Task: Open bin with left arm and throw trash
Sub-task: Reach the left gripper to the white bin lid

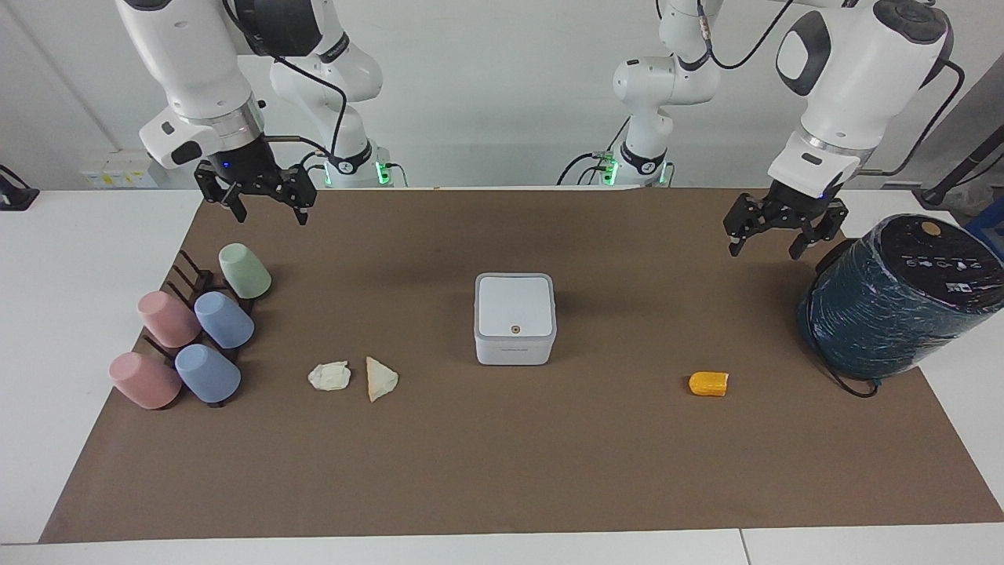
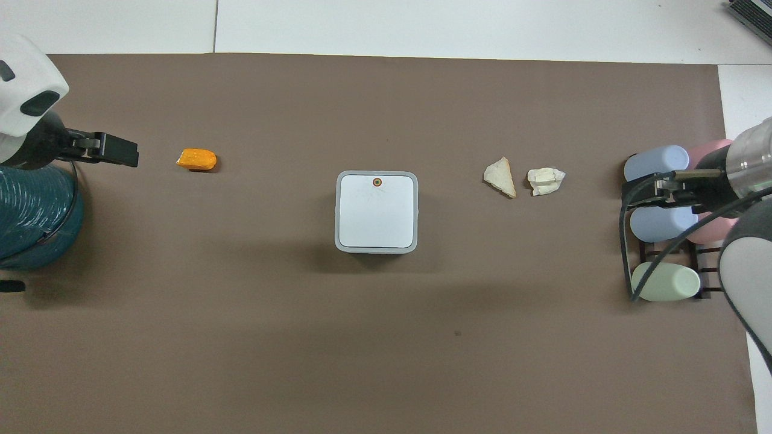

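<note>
The white square bin (image 1: 514, 318) stands mid-mat with its lid shut and the orange-brown dot on top; it also shows in the overhead view (image 2: 376, 211). The white paper wad (image 1: 329, 376) and the cream wedge (image 1: 380, 378) lie side by side toward the right arm's end, a little farther from the robots than the bin. The orange-yellow block (image 1: 708, 384) lies toward the left arm's end. My left gripper (image 1: 765, 253) hangs open and empty over the mat beside the teal cylinder. My right gripper (image 1: 270, 220) hangs open and empty over the mat by the cup rack.
A big dark teal cylinder (image 1: 894, 294) with a black top stands at the left arm's end of the table. A dark rack (image 1: 192, 278) holds pastel pink, blue and green cups (image 1: 223, 319) at the right arm's end. A brown mat (image 1: 502, 471) covers the table.
</note>
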Motion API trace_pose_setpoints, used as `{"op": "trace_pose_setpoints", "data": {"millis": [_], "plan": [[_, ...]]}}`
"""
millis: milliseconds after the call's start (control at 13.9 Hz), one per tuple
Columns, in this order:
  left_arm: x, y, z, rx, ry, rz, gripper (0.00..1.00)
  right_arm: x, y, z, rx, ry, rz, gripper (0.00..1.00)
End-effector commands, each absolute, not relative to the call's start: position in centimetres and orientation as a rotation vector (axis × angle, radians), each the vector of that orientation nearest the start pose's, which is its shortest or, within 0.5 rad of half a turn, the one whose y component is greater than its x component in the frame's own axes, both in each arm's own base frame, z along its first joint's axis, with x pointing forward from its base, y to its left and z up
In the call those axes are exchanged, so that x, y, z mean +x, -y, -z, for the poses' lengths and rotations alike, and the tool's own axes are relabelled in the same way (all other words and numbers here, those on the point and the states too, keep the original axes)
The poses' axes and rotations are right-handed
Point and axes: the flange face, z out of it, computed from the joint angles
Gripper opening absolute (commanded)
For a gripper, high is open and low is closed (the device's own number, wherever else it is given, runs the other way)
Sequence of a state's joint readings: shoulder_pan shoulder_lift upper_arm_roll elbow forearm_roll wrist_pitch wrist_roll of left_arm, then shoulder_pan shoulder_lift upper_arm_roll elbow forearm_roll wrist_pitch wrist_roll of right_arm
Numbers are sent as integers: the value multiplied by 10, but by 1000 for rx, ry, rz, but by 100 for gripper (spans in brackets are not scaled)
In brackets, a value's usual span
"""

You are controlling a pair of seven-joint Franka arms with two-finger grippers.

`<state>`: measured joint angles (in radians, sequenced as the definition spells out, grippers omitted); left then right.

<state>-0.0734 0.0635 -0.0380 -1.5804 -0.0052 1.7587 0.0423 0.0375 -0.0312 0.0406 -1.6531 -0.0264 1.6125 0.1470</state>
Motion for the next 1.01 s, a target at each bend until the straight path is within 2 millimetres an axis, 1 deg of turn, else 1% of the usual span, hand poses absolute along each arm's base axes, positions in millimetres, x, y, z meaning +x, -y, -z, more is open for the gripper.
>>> {"op": "trace_pose_setpoints", "data": {"millis": [0, 144, 215, 287, 431, 503, 574, 646, 718, 862, 933], "plan": [[581, 64, -598, -3149, -226, 174, 100, 538, -38, -607, -3164, -108, -11, 100], [581, 64, -599, -3149, -226, 176, 100, 538, -36, -607, -3165, -113, -20, 100], [581, 68, -600, -3150, -224, 183, 100, 537, -36, -606, -3165, -110, -23, 100], [580, 75, -600, -3149, -245, 185, 100, 537, -36, -606, -3165, -110, -23, 100], [577, 96, -598, -3147, -294, 194, 100, 537, -37, -606, -3165, -108, -23, 100], [577, 102, -598, -3149, -291, 201, 100, 537, -38, -606, -3165, -105, -23, 100], [576, 113, -599, -3151, -294, 229, 100, 537, -38, -606, -3165, -105, -23, 100], [575, 132, -594, -3158, -279, 269, 100, 537, -37, -606, -3165, -108, -23, 100], [570, 149, -593, -3169, -233, 315, 100, 537, -38, -606, -3165, -105, -23, 100], [562, 184, -586, -3196, -145, 344, 100, 537, -37, -607, -3165, -108, -20, 100], [559, 201, -583, -3210, -100, 349, 83, 537, -38, -607, -3165, -105, -20, 100]]}}
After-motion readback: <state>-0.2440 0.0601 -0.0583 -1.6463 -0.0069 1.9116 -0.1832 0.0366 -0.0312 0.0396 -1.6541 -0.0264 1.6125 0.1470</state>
